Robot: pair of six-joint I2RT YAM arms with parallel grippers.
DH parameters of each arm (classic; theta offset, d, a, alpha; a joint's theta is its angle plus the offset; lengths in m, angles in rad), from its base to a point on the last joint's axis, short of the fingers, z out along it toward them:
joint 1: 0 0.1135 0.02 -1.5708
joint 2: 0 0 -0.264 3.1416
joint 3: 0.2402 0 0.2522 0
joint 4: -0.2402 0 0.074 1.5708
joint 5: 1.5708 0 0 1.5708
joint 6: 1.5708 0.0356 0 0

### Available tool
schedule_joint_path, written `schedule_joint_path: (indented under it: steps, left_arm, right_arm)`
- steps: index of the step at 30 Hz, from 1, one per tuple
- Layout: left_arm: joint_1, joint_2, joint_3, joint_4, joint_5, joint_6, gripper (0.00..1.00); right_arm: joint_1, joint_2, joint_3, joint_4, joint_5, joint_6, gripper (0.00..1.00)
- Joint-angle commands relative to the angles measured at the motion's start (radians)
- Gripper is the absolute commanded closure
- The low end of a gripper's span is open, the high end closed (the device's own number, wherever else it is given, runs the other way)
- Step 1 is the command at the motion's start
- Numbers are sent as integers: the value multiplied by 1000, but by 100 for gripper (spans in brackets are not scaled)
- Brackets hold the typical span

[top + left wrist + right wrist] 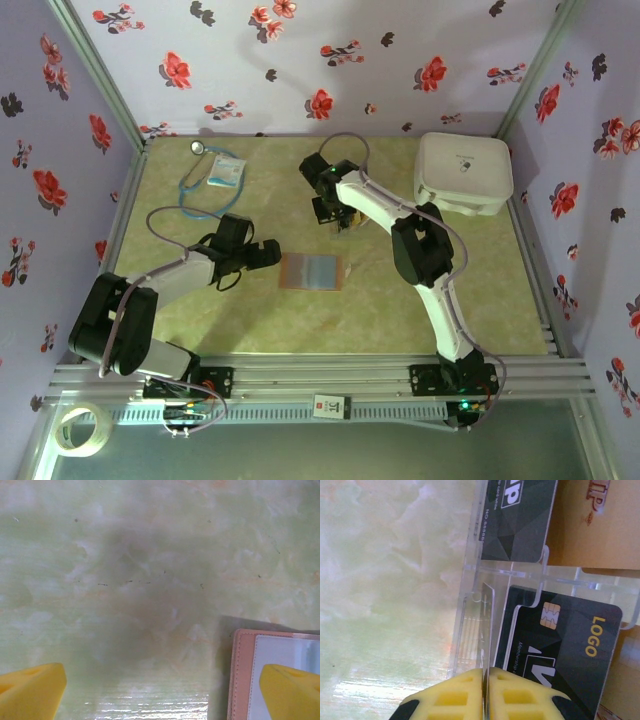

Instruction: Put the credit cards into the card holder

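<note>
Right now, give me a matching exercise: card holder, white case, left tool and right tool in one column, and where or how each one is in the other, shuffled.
1 card holder
2 white case
3 left tool
4 right tool

A far right corner of the table
B shut on a credit card
C lying open, mid-table
D open, at the holder's edge

Pairs: 1-C, 2-A, 3-D, 4-B

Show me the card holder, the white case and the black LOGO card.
card holder point(313, 271), top view, middle of its clear pocket.
white case point(463, 170), top view, centre of its lid.
black card point(567, 652), right wrist view, middle of its face.
</note>
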Motion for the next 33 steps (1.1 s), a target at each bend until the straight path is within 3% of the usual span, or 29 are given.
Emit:
schedule_joint_path:
  steps: [1, 9, 18, 33]
  left_arm:
    - [8, 15, 11, 10, 13, 7, 0]
    - [7, 17, 14, 5, 20, 11, 0]
    - [5, 3, 28, -11, 60, 38, 0]
    - [-94, 9, 14, 78, 114, 0, 0]
  right_arm:
    - [-6, -7, 5, -1, -11, 6, 97]
    - [-9, -53, 6, -8, -12, -6, 100]
    - [-6, -227, -60, 30, -62, 4, 100]
    - [-9, -683, -773, 561, -301, 210, 100]
